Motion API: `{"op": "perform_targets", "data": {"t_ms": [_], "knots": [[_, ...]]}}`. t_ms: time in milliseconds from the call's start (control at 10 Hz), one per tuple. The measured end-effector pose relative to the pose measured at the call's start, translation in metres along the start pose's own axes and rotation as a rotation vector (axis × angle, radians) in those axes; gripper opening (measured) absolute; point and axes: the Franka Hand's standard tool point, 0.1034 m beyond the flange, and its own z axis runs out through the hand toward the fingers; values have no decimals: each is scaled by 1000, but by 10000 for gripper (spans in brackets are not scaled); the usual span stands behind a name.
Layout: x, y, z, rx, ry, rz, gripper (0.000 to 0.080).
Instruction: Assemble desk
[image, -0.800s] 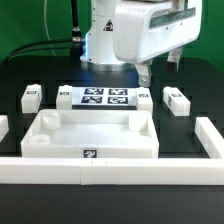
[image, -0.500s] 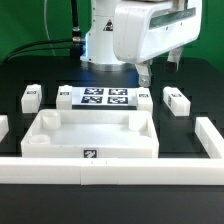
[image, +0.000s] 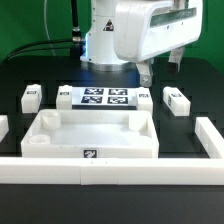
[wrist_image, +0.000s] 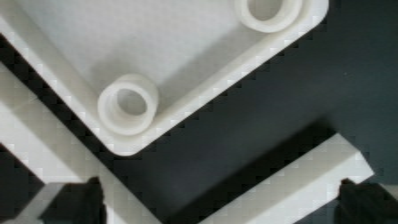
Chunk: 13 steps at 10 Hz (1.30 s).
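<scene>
The desk's white tray-like tabletop (image: 90, 135) lies rim up in the middle of the black table, with round sockets in its corners. Several short white tagged legs lie in a row behind it: one (image: 30, 97) at the exterior view's left, one (image: 65, 97) beside the marker board, and two more (image: 142, 97) (image: 177, 100) to the right. My gripper (image: 160, 66) hangs open high above the table by the tabletop's front right corner, holding nothing. The wrist view looks down on a tabletop corner (wrist_image: 196, 60) and its socket (wrist_image: 134, 100), far below the open gripper (wrist_image: 214, 205).
The marker board (image: 105, 98) lies flat behind the tabletop, between the legs. Low white border rails run along the front (image: 110, 170) and the exterior view's right (image: 208, 135); a short piece shows at the left edge (image: 3, 128). A rail (wrist_image: 294, 185) crosses the wrist view.
</scene>
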Motion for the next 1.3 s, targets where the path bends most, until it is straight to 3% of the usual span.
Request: {"op": "perform_targets", "data": {"t_ms": [100,200,300,500,700,900,1300], "knots": [[-22,-8,22,-52,-79,-173,650],[-41,-30,40,6,-107,-144,650],[-34,-22,32,-2,-96,-131,650],[-32,-21,32,-7,-90,-133,650],[-47,-11,36,-11,-86,-370,650],[-57,1,36,10,-103,-431,650],[-58,-2,40,18,-105,-449,650]]}}
